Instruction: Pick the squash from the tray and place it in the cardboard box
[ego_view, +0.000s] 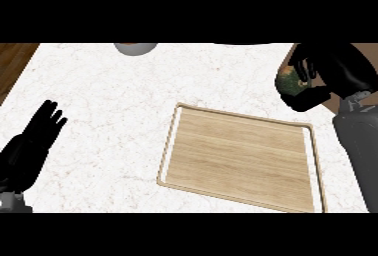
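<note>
- I see the right hand at about 2 o'clock in my head view, its fingers and thumb curled round the squash.
- The squash is mottled green and orange. Only a sliver of it shows between the black fingers above and the thumb below.
- It is off the tray, just past the tray's far right corner, over the white marble counter. I cannot tell how high it hangs.
- The tray is pale wood with a raised rim. It lies at about 4 o'clock, turned slightly askew to the counter's edge.
- The left hand rests at 8 o'clock, spread, fingers up, well apart from the tray.
- A grey rounded object pokes in at 11 o'clock, cut off by the view's edge.
</note>
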